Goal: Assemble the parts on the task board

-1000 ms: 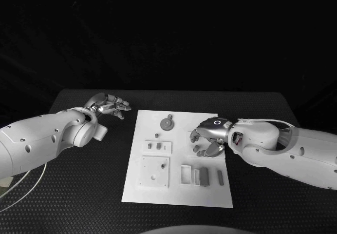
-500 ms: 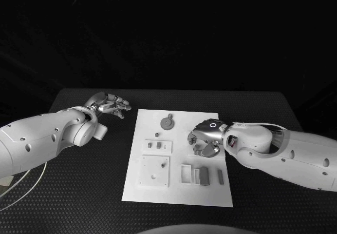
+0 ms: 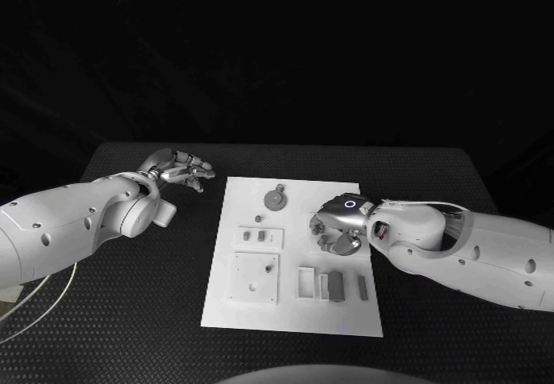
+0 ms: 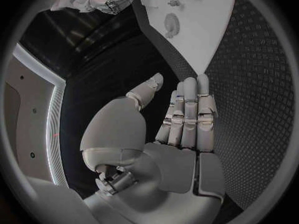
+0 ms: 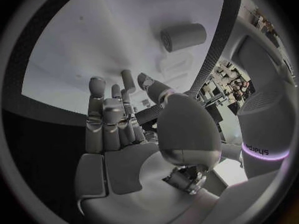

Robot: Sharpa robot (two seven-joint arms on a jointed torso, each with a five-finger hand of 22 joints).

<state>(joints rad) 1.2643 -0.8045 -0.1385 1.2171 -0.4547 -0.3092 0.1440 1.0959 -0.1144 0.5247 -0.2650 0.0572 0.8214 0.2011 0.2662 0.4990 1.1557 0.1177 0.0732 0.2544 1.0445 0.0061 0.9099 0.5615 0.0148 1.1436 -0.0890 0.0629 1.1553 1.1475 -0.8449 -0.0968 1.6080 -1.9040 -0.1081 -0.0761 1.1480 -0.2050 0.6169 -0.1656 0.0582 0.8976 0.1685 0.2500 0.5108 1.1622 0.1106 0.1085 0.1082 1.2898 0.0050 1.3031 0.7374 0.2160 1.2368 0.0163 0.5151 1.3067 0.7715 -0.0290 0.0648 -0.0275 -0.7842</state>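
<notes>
The white task board [image 3: 295, 308] lies in the middle of the table. On it are a round disc with a tab [image 3: 274, 199], a small peg [image 3: 256, 221], a slotted block [image 3: 261, 237], a square plate [image 3: 255, 279], a white frame [image 3: 306, 283], a grey block [image 3: 335, 286] and a thin bar [image 3: 361, 288]. My right hand [image 3: 337, 232] hovers over the board's right edge, fingers loosely curled downward, and I see a small grey peg between them [image 5: 118, 119]. The grey block [image 5: 182, 36] lies nearer to me than its fingertips. My left hand [image 3: 179, 170] is off the board at the far left, fingers straight, empty [image 4: 187, 119].
Black textured table [image 3: 138, 304] surrounds the board on all sides. A thin pale cable [image 3: 46, 308] curves at the near left. In the left wrist view I see the board's far end [image 4: 206, 40] with the disc [image 4: 171, 24] on it.
My right hand has shifted slightly left and farther along the board's right edge. The left hand has barely moved.
</notes>
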